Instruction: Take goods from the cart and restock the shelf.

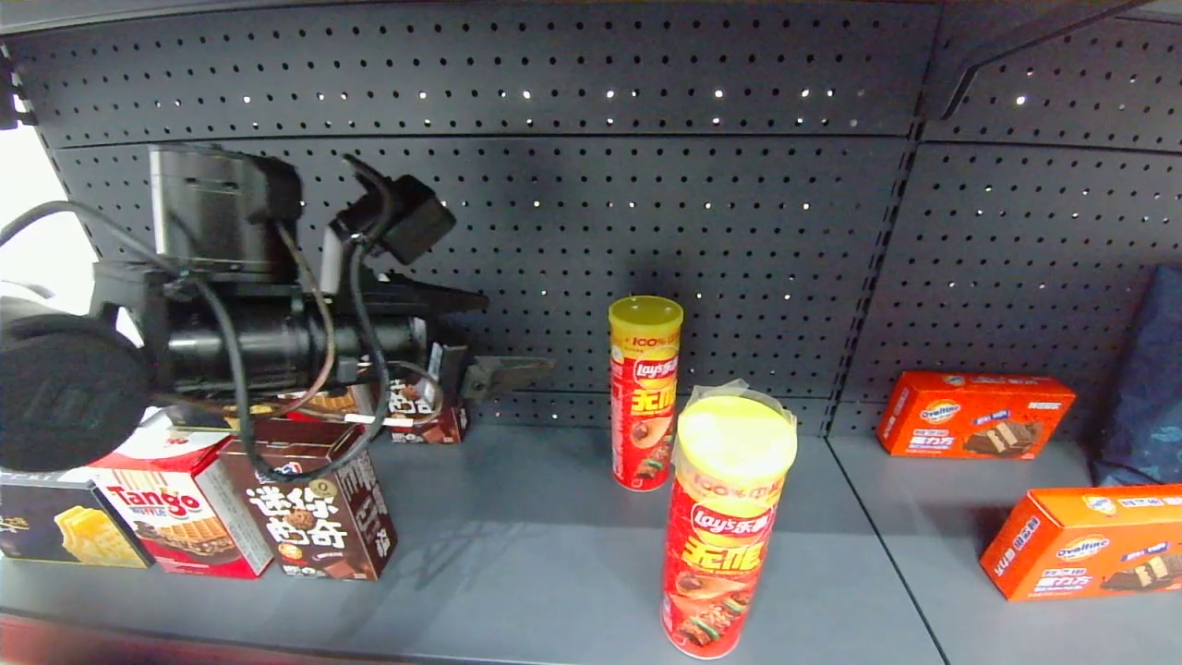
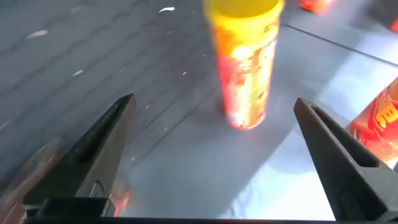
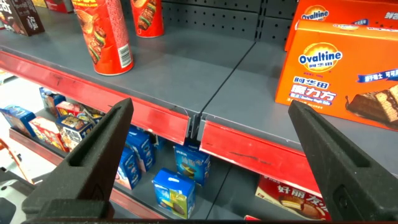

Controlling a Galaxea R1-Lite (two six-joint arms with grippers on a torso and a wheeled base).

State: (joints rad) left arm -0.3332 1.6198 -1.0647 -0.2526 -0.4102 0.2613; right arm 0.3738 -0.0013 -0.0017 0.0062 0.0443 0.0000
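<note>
- My left fingers (image 1: 512, 371) are spread with nothing between them. They hang over the shelf (image 1: 517, 554) close to the back panel, and the rear chip can (image 1: 644, 392) stands a little beyond their tips. A careless sweep that way could clip the tall, narrow can and tip it.
- If it fell forward, I judge it would strike the front chip can (image 1: 725, 526). That one stands near the shelf's front edge and could go over.
- The brown box (image 1: 323, 508) and its neighbours sit just under my left arm, so dropping straight down risks shoving them.
- My right fingers (image 3: 93, 155) are also spread and empty. They are out in front of the shelf's red lip (image 3: 249, 140), near the orange box (image 3: 336, 68). Rising without backing off could catch that lip or nudge the box.
</note>
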